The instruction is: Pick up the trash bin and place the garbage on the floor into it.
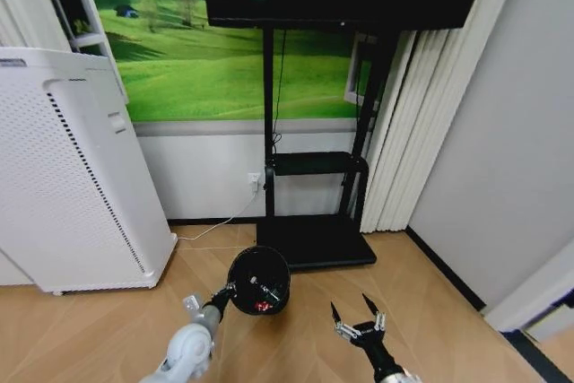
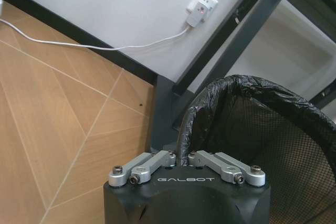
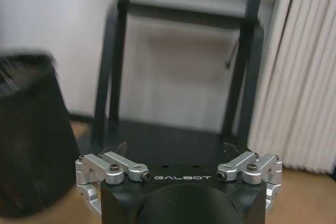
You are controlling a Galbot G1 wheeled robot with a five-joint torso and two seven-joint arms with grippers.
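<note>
The trash bin (image 1: 258, 280), a small round black mesh basket lined with a black bag, is tilted with its mouth toward me above the floor (image 1: 99, 329). My left gripper (image 1: 227, 292) is shut on its rim. The left wrist view shows the fingers (image 2: 157, 160) pinching the bag-covered rim beside the mesh wall (image 2: 262, 129). Something small and red, a piece of garbage (image 1: 263, 305), lies inside the bin. My right gripper (image 1: 356, 311) hangs open and empty to the right of the bin. In the right wrist view its fingers (image 3: 116, 148) are spread wide, with the bin (image 3: 31, 156) off to one side.
A tall white appliance (image 1: 72, 177) stands at the left. The black TV stand's base (image 1: 314, 244) sits just behind the bin, under a dark screen. Pleated curtains (image 1: 404, 132) and a grey wall close the right side. A white cable (image 2: 79, 43) runs to a wall socket (image 2: 202, 4).
</note>
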